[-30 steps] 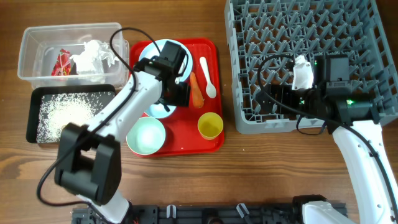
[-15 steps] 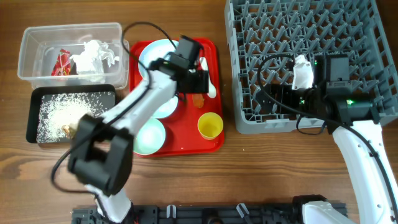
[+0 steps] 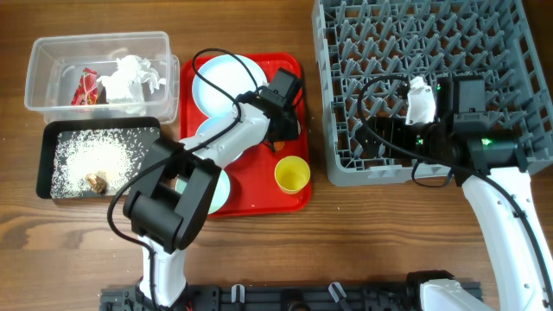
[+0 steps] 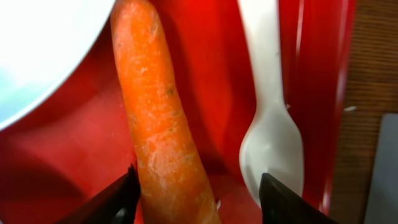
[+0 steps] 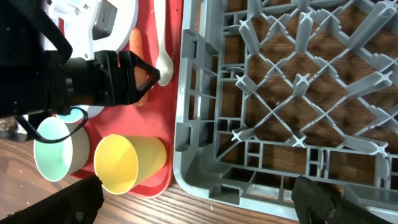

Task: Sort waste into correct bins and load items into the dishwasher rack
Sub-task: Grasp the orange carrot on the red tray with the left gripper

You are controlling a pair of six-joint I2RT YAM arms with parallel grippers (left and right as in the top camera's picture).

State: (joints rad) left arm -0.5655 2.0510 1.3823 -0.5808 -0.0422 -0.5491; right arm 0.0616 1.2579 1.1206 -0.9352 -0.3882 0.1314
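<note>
The left tool (image 4: 202, 196) is standing open at the frame's lower edge, straddling the long orange carrot (image 4: 155, 118) and the white plastic spoon (image 4: 270, 143), both lying on the flat red tray (image 4: 211, 56). The right tool (image 5: 202, 199) is hanging wide open.

Bright even light, soft shadows (sharp)

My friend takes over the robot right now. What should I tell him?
Left gripper: open, straddling the carrot on the red tray, spoon right beside it.
Right gripper: open, holding nothing, above the rack corner.
Done: wrapper and tissue in clear bin; rice and brown lump in black bin.
To do: carrot to a bin; plate, bowls, cup and spoon, all on the tray, into the rack.
</note>
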